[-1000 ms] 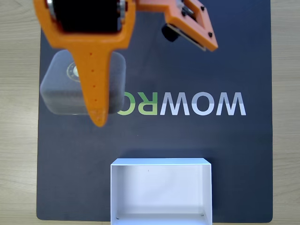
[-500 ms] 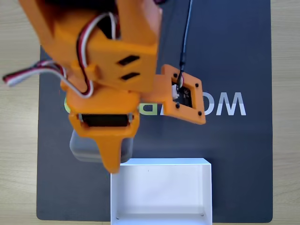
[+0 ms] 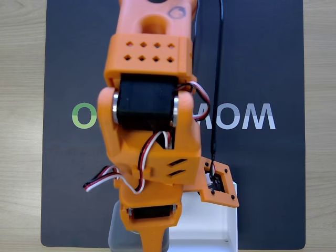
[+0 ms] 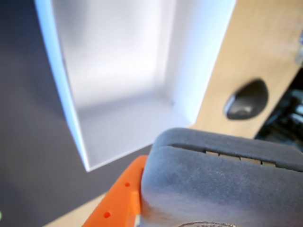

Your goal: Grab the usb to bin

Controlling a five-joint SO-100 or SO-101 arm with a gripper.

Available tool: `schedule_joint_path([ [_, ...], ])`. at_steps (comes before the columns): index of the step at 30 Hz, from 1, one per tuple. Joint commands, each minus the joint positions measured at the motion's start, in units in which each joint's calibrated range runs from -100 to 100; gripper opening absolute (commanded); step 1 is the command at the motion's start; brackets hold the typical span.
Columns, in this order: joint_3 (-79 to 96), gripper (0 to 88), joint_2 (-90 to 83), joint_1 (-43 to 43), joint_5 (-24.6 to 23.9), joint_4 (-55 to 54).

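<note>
The usb (image 4: 218,184) sat clamped in the orange jaws (image 4: 124,201), which were closed on its grey body and carried it above the near edge of the white bin (image 4: 118,127), seemingly so that release would drop it inside.

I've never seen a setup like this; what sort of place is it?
Probably a hobby or lab desk: a wooden tabletop under a dark printed mat, and an orange plastic arm carrying a grey gadget over a white box.
</note>
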Motion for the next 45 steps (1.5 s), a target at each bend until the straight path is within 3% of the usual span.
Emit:
schedule_joint_path([
  [1, -2.81, 13.9, -0.05, -0.72, 0.04, -4.04],
  [28, 10.92, 14.7, -4.96, -5.18, 0.04, -5.09],
  [36, 10.83, 29.4, -4.96, -5.18, 0.04, -4.74],
  [45, 10.19, 36.3, -4.96, -4.67, 0.04, -5.09],
])
